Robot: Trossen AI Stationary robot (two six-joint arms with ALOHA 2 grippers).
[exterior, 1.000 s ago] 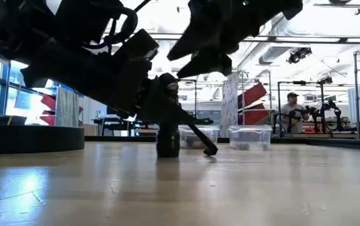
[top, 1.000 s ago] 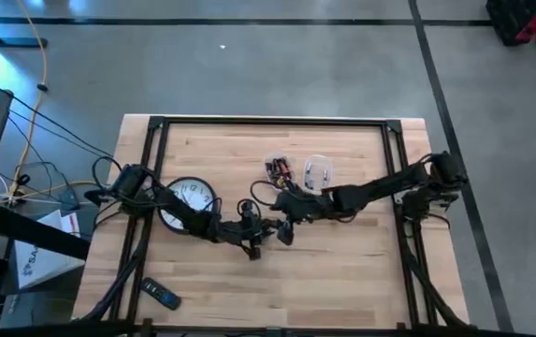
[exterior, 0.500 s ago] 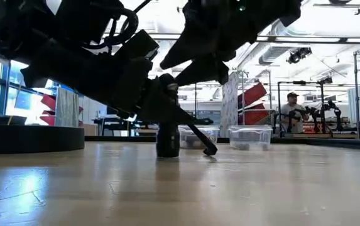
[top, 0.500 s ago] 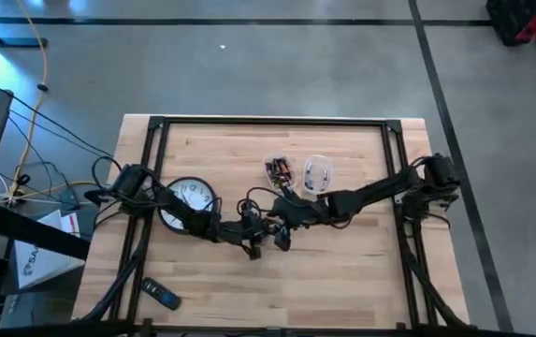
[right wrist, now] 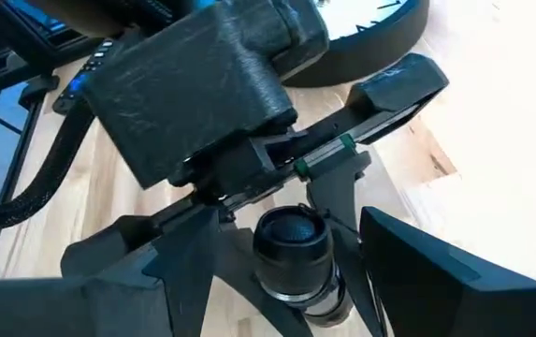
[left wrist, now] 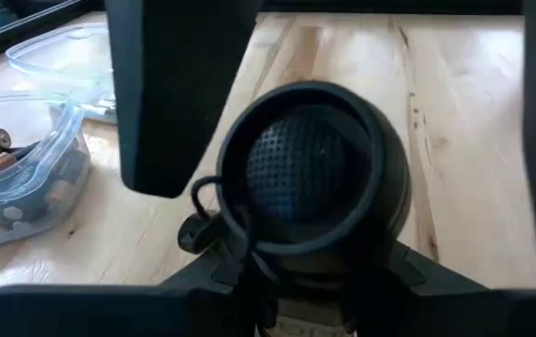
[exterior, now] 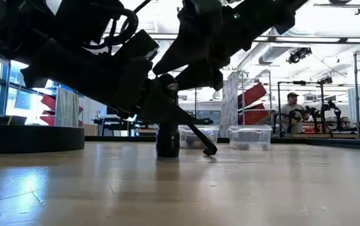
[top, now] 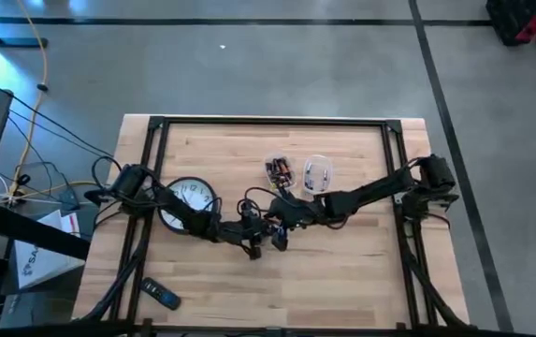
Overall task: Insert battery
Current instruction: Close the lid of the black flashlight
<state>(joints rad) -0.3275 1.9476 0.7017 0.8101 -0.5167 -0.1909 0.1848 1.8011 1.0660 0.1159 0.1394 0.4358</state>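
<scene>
Over the last second the right end effector (top: 277,234) had slid in toward the left end effector (top: 253,245), which gripped the upright flashlight (right wrist: 296,253) mid-table (top: 342,281). Its fingers stood wide around the flashlight's end. No battery showed in either gripper, so insertion looked pending.

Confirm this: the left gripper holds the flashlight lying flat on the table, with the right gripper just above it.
Not quite. The flashlight stands upright on the table, not flat; the low view shows it. The rest holds: the left gripper grips it, and the right gripper hangs just above it, fingers open.
</scene>
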